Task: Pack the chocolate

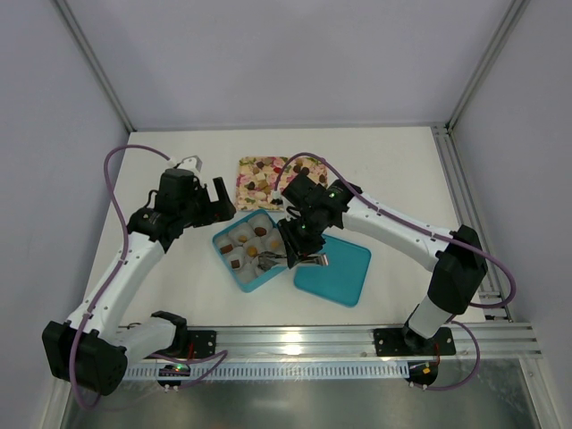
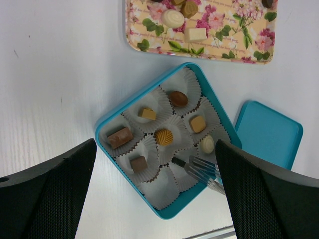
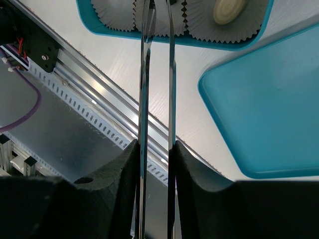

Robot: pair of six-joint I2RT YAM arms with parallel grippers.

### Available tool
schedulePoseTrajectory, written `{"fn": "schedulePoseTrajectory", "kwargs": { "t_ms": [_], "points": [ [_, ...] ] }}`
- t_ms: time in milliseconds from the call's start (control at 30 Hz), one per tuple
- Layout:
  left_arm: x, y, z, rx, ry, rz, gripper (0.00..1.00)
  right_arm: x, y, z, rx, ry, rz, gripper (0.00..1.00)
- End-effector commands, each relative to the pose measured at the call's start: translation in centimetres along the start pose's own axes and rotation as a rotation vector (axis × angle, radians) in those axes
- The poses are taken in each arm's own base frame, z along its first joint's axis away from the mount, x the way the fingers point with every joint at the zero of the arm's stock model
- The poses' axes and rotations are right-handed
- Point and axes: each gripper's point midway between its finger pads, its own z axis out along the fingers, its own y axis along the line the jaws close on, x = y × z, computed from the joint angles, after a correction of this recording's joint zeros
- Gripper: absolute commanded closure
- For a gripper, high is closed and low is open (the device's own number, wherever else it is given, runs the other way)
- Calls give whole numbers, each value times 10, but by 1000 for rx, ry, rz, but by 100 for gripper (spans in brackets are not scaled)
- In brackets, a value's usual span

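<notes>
Several chocolate pieces [image 2: 164,136] sit in white paper cups inside a teal box [image 2: 104,124], and more chocolate [image 2: 173,19] lies on the flowered tray [image 2: 199,30]. My right gripper [image 3: 155,149] is shut on metal tongs [image 3: 144,99]. The tongs' two arms stand slightly apart, and their tips [image 2: 202,172] reach into a near cup of the box. The tip looks dark; I cannot tell whether it holds a piece. A white chocolate [image 3: 228,9] lies beside the tips. My left gripper [image 2: 155,164] hangs open beside the box, holding nothing.
The teal lid [image 1: 332,268] lies flat to the right of the box [image 1: 219,241]. The flowered tray [image 1: 241,179] sits just behind the box. An aluminium rail [image 3: 99,99] runs along the table's near edge. White walls enclose the table.
</notes>
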Motion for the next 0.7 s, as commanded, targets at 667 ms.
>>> {"fn": "schedulePoseTrajectory", "kwargs": {
  "t_ms": [667],
  "points": [
    [-8,-3,-7,11,-39,8,0,-57,15,-40,-26,-161,-39,64]
  ]
}}
